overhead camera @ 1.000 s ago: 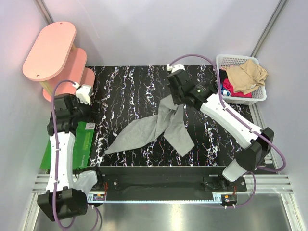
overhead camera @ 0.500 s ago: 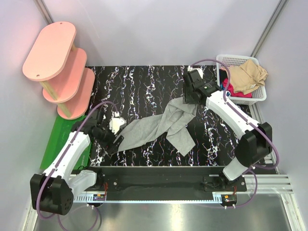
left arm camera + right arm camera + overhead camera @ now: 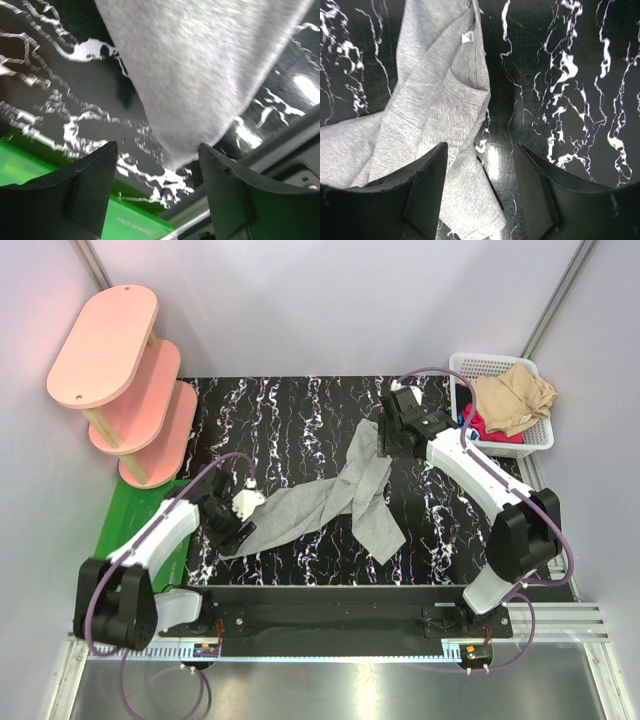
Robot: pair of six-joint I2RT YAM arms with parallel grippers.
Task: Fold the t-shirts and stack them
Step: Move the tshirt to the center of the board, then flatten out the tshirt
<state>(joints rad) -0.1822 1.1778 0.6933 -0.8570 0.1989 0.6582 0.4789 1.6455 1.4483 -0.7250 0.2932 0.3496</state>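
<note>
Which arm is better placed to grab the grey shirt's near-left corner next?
Left arm: that corner of the grey shirt lies between its open jaws. The right arm is over the shirt's far end.

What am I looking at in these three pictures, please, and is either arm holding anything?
Two robot arms are bolted at a black marbled table. One picture looks down from overhead; the other two come from a camera on each wrist, with that arm's dark fingers at the bottom. A grey t-shirt lies rumpled on the table. The left fingers are open at its left tip, and the right fingers are open over its label end; neither grips it. A white basket holds a tan shirt and a red shirt.
</note>
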